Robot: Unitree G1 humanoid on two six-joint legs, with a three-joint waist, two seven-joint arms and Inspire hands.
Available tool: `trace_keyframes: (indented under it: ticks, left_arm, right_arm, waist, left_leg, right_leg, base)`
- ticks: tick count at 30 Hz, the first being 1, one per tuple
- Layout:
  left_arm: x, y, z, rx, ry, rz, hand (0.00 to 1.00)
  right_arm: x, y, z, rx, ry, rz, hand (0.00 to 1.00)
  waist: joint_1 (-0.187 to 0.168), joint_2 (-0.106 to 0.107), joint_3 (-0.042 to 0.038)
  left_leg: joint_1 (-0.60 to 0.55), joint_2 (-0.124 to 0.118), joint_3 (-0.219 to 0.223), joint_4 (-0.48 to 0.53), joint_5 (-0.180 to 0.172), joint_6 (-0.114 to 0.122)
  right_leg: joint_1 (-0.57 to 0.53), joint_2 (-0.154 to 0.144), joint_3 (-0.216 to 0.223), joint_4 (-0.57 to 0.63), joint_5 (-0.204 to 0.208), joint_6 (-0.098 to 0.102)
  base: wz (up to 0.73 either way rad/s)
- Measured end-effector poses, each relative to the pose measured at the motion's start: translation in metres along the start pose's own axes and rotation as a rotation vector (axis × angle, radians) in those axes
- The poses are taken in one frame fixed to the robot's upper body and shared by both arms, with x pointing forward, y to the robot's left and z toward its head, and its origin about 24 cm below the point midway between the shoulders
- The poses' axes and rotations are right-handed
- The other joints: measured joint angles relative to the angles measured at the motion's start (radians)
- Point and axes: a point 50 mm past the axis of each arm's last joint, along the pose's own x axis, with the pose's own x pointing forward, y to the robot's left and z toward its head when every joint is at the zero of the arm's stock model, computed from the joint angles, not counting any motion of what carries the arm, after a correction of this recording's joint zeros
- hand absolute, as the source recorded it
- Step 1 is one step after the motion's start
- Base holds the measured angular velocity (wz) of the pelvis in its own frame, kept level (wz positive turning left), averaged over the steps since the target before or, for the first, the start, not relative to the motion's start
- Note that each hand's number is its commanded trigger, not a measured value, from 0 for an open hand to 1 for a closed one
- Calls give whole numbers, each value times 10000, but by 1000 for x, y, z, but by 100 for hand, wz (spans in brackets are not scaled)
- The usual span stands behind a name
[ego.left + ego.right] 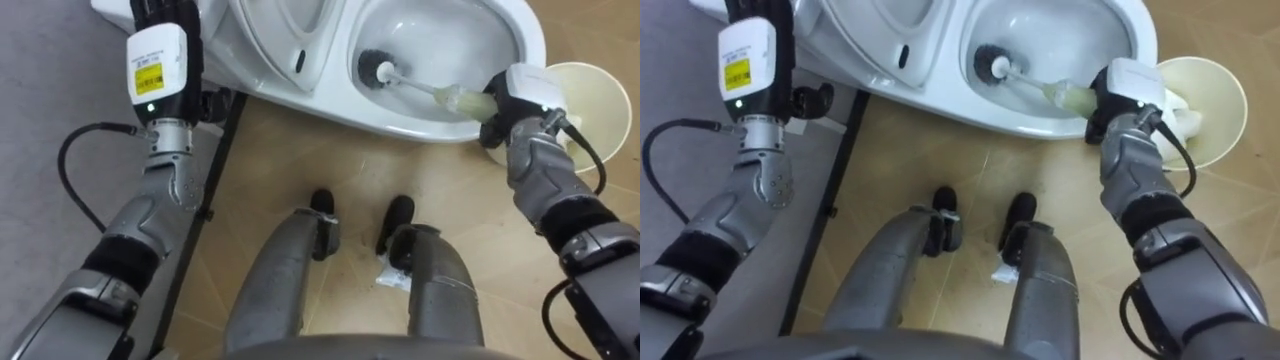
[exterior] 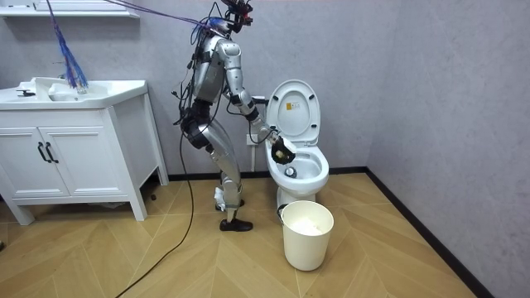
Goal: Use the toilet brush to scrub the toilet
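Bent forward at the waist, the robot stands on the wood floor [image 1: 300,150] hard against the side of the toilet, its feet just short of the bowl's base. In the room view it is at the toilet's left, and a white sink cabinet [image 2: 74,141] stands against the back wall, well apart on that view's left.

The toilet [image 1: 400,125] is white, and its lid and seat [image 2: 295,108] are tipped up against the wall behind it. A cream bucket [image 1: 600,120] stands on the floor just beside the bowl, on the robot's right.

The toilet brush [image 1: 415,88] lies slanted inside the bowl. Its dark round head is low against the inner wall, and its pale handle rises over the rim towards the robot's right.

The right hand [image 1: 512,100] is at that rim, beside the bucket's edge, with its fingers curled tight round the end of the brush handle. The left hand [image 1: 165,12] is raised along the far side of the upturned seat, at the top edge of the left eye view, and how its fingers stand cannot be told.
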Motion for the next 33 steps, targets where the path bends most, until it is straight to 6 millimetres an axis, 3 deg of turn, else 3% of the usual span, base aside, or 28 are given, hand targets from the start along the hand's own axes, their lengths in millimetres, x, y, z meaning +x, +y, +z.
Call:
trace_keyframes:
  ticks: [5,9,12,13,15,18,21,25,30,33]
  left_arm:
    - [-3,1,-3,-40,99,-4,0]
    - [-6,0,-2,-431,125,-51,0]
    - [-4,-2,4,-574,-158,-21,0]
    - [-3,-1,5,-580,-233,9,0]
    - [1,5,7,-620,-496,320,0]
    - [2,11,8,-602,-702,722,0]
    - [2,17,7,-593,-703,1147,0]
    - [4,19,8,-535,-657,1288,0]
    - [6,18,5,-327,-474,1227,0]
    - [9,16,3,-211,-417,872,0]
  right_arm:
    - [-2,0,1,-504,-89,88,100]
    - [-1,3,-12,-997,126,370,100]
    - [3,-2,-33,-1159,458,422,100]
    - [4,-5,-35,-983,547,385,100]
    - [10,-15,-39,-223,728,61,100]
    - [14,-27,-41,632,770,-420,100]
    - [22,-52,-47,2453,1393,-1535,100]
    - [22,-65,-64,3016,1953,-2046,100]
    - [19,-55,-66,4435,2406,-1947,100]
    - [13,-35,-73,5287,3008,-1440,100]
  waist:
    - [4,-1,0]
    - [44,11,-2]
    - [164,-59,28]
    - [184,-143,56]
    - [146,-463,201]
    - [75,-737,206]
    - [-95,-1090,211]
    - [-238,-1200,195]
    - [-361,-1200,196]
    - [-348,-1187,194]
  left_leg:
    - [141,47,-25,-250,51,-82]
    - [233,52,-58,-280,52,-74]
    - [217,-21,3,-277,26,2]
    - [210,-59,42,-293,19,14]
    - [131,-211,62,-289,33,20]
    - [-173,-210,22,-177,45,-1]
    - [-337,-220,129,-70,61,8]
    - [-356,-315,37,77,58,39]
    - [-311,-313,71,135,45,66]
    - [-102,-285,58,126,31,51]
  right_leg:
    - [111,73,-24,-193,34,-123]
    - [256,75,-76,-252,2,-128]
    - [168,-58,-60,-54,-100,-76]
    - [91,-113,-19,49,-144,-71]
    - [-173,-287,62,427,-298,-74]
    - [-459,-289,58,574,-321,-102]
    - [-710,-396,104,819,-394,-135]
    - [-684,-461,81,931,-445,-107]
    - [-635,-460,110,935,-403,-91]
    - [-393,-440,71,879,-398,-81]
  base:
    - [0]
    - [2]
    - [6]
    - [6]
    - [9]
    - [7]
    - [0]
    - [5]
    - [-4]
    - [0]
